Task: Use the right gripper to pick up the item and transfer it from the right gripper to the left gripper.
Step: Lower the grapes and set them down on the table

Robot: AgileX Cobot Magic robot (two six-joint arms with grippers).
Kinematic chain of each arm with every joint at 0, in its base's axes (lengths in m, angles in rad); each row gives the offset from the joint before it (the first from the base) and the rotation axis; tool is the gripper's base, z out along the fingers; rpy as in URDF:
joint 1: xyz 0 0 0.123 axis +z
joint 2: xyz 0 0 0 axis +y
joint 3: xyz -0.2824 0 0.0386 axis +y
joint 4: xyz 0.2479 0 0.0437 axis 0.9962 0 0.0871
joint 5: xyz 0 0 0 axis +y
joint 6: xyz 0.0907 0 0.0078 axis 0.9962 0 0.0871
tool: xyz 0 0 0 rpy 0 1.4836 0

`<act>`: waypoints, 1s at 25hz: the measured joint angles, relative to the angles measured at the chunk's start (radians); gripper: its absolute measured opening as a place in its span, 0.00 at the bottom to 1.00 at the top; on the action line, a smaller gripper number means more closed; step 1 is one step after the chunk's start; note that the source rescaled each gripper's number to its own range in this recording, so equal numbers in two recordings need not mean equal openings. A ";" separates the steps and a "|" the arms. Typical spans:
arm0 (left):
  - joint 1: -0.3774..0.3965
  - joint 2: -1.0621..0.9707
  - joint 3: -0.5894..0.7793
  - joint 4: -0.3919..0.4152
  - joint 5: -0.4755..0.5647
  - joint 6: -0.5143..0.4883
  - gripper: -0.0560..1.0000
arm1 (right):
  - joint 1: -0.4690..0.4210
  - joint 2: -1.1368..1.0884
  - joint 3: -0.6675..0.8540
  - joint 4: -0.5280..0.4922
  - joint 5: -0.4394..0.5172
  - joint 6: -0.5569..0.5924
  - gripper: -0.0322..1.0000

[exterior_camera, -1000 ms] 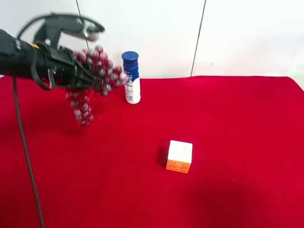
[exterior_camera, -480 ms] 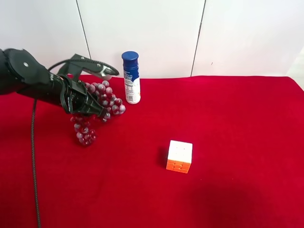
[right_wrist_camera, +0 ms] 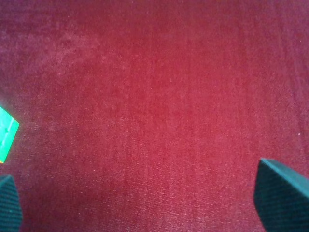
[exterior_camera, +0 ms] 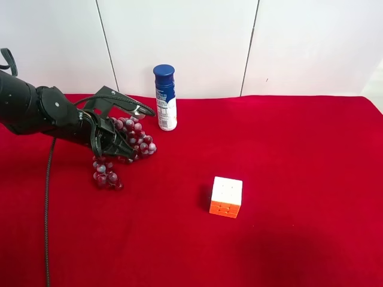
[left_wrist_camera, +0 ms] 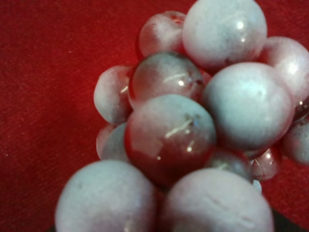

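The item, a bunch of dark-red and greyish grapes (exterior_camera: 124, 145), sits in my left gripper (exterior_camera: 117, 143), which is shut on its upper part at the exterior high view's left. The bunch's lower end (exterior_camera: 106, 177) hangs down to the red cloth or just above it. In the left wrist view the grapes (left_wrist_camera: 193, 121) cover the middle and right and hide the jaws. My right gripper (right_wrist_camera: 145, 200) is open over bare red cloth, one dark fingertip (right_wrist_camera: 285, 193) at each lower corner and nothing between them. The right arm is out of the exterior high view.
A blue-capped white bottle (exterior_camera: 166, 97) stands upright just behind the grapes, near the table's back edge. A white-and-orange puzzle cube (exterior_camera: 227, 197) sits mid-table. A black cable (exterior_camera: 46, 209) trails down from the left arm. A green flat edge (right_wrist_camera: 7, 133) shows at the right wrist view's side.
The left arm has come down toward the cloth with the grapes held, and the bunch's hanging end has dropped to the table surface. The cube and bottle have stayed put.
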 joint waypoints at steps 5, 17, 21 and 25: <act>0.000 0.005 0.000 0.000 -0.015 0.000 0.05 | 0.000 0.000 0.000 0.000 0.000 0.000 0.95; 0.000 0.005 0.000 -0.004 0.011 0.000 0.96 | 0.000 0.000 0.000 0.000 0.000 0.000 0.95; 0.000 0.005 0.000 -0.004 0.011 0.000 0.99 | 0.000 0.000 0.000 0.000 0.000 0.000 0.95; 0.000 0.005 0.000 -0.004 0.011 0.000 1.00 | 0.000 0.000 0.000 0.000 0.000 0.000 0.95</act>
